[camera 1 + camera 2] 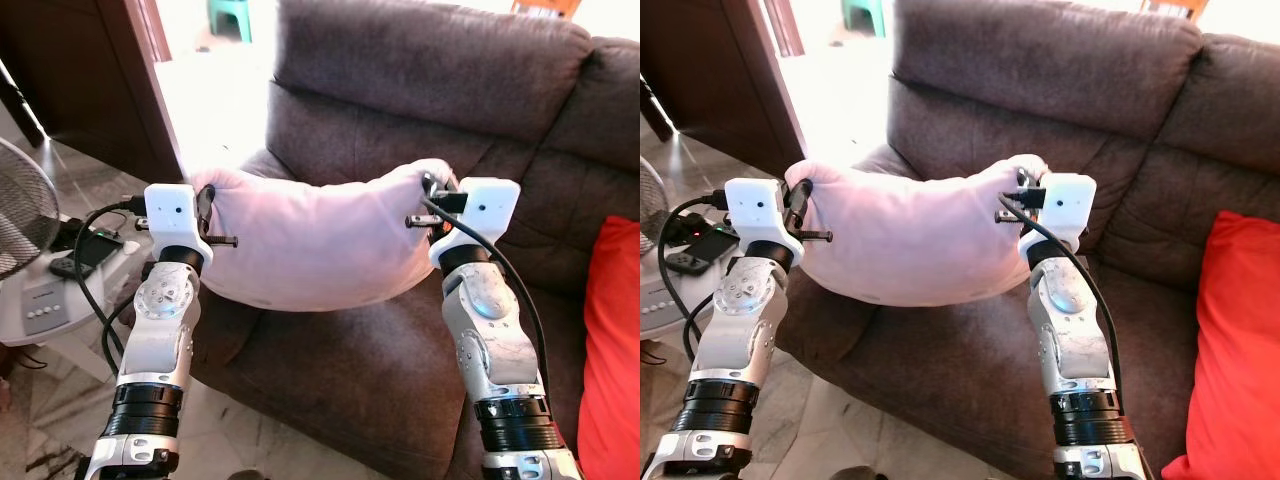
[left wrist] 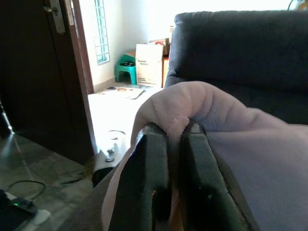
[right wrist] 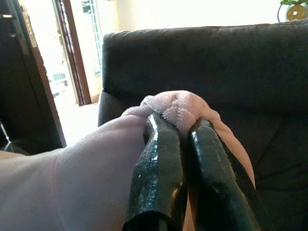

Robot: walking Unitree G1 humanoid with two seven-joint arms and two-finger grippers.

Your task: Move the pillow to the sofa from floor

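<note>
A pale pink pillow (image 1: pixel 310 240) hangs between my two arms, sagging in the middle, just above the seat of the dark brown sofa (image 1: pixel 420 90). My left gripper (image 1: pixel 205 200) is shut on the pillow's left corner (image 2: pixel 180 108), with the fabric pinched between its fingers (image 2: pixel 149 168). My right gripper (image 1: pixel 435 190) is shut on the pillow's right corner (image 3: pixel 175 108), fabric bunched between its fingers (image 3: pixel 161 159). The pillow's underside hangs close over the seat cushion (image 1: pixel 940 350); whether they touch I cannot tell.
A red cushion (image 1: pixel 1230 350) lies on the sofa seat to the right. On the left stand a white fan (image 1: pixel 30 230) with cables and a dark wooden door (image 1: pixel 90 70). To the right of the doorway are a green stool (image 2: pixel 126 67) and a cardboard box (image 2: pixel 149 65).
</note>
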